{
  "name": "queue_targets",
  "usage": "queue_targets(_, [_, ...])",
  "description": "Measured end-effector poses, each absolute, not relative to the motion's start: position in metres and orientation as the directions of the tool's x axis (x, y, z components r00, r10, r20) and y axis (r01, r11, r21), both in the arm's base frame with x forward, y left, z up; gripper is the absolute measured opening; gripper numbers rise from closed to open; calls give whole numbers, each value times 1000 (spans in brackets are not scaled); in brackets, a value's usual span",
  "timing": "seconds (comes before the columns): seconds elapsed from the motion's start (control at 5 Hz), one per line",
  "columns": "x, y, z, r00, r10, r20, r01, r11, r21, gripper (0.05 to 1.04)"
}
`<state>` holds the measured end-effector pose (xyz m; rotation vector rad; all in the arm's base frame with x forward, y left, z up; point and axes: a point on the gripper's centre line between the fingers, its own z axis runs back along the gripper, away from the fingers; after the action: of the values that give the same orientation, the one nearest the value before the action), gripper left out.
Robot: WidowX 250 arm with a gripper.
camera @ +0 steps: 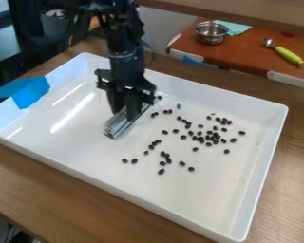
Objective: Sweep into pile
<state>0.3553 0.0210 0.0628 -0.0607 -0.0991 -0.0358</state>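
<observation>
The black gripper [130, 107] hangs down over the left-centre part of a white tray [85, 152]. It is shut on a shiny, clear or metallic sweeping tool [119, 124], held low at the tray floor. Small black beans [208, 137] lie scattered to the right of the tool, densest at the right-centre. Some looser beans [162, 163] are spread toward the front, and a few are close to the gripper's right side. The gripper partly covers the tool's upper part.
Raised walls surround the tray. Blue tape [33, 91] covers its left corner. Behind, on a brown table [250, 54], are a metal pot [211, 32], a teal cloth [234, 27] and a scoop with a yellow-green handle [288, 55].
</observation>
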Motion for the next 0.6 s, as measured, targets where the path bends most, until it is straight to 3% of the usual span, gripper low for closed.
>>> queue_targets(0.2, [356, -10, 62, 994, -45, 101, 54, 994, -91, 343])
queue_targets(0.6, [357, -25, 62, 994, -39, 106, 53, 990, -130, 342])
